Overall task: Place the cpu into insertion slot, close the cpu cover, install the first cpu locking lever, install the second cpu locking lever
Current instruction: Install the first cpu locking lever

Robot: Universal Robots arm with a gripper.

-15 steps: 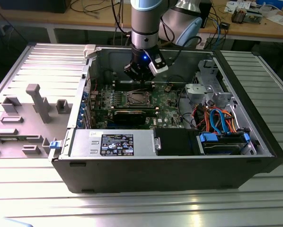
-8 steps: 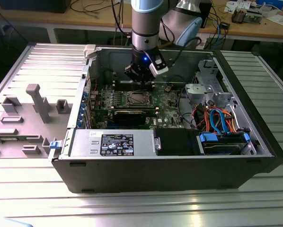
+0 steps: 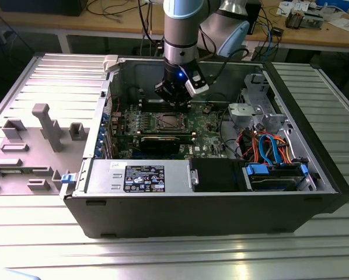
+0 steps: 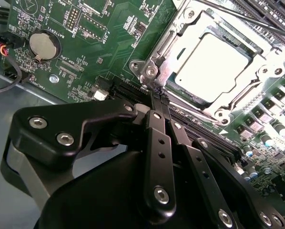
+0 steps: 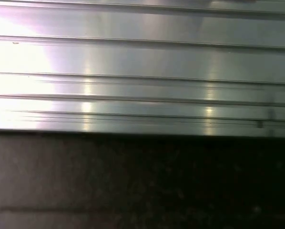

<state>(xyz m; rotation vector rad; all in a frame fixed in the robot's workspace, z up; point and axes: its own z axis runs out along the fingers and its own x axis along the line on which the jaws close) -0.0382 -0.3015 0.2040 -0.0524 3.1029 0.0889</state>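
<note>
The cpu, a flat square with a dull silver top, lies in the insertion slot on the green motherboard inside the open computer case. The cpu cover, a silver frame plate, lies flat around the chip. A thin metal lever rod runs along the socket's far side. My gripper hangs low over the board, its black fingers pressed together with the tips right at the socket's corner by a screw. In the exterior view my gripper hovers just behind the socket.
A coin battery sits on the board beside the socket. A long black expansion card, the power supply, a drive bay and coloured cables crowd the case. A grey fixture tray lies on the ribbed metal table.
</note>
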